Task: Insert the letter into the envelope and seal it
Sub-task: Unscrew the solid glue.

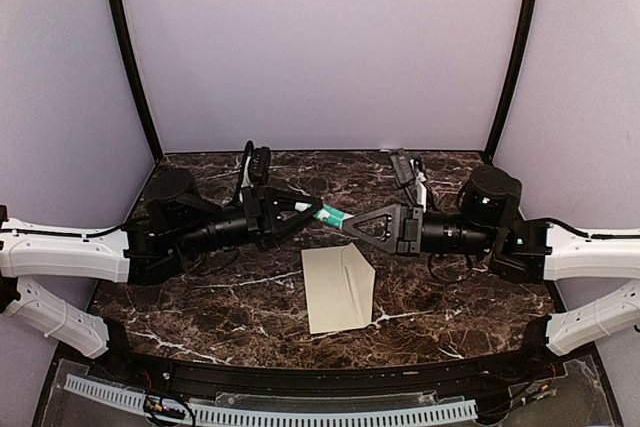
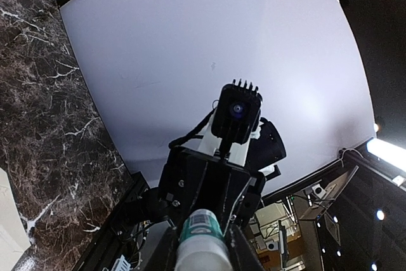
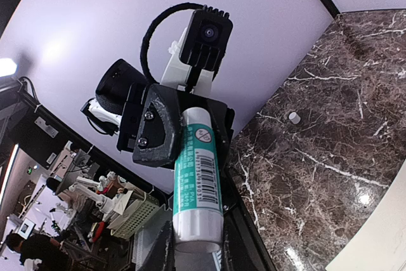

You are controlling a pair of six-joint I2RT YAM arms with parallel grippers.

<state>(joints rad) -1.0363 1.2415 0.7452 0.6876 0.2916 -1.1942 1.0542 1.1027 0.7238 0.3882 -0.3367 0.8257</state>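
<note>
On marble table [image 1: 200, 297]: cream envelope [image 1: 338, 289], flat, diagonal crease across; midair, left tool [image 1: 318, 212] and right tool [image 1: 350, 225] pinch glue stick [image 1: 332, 216].

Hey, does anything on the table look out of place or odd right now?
One thing: a small white cap-like piece lies loose on the table, alone, while the left gripper and right gripper hold the glue stick aloft. The envelope lies slightly askew.
</note>
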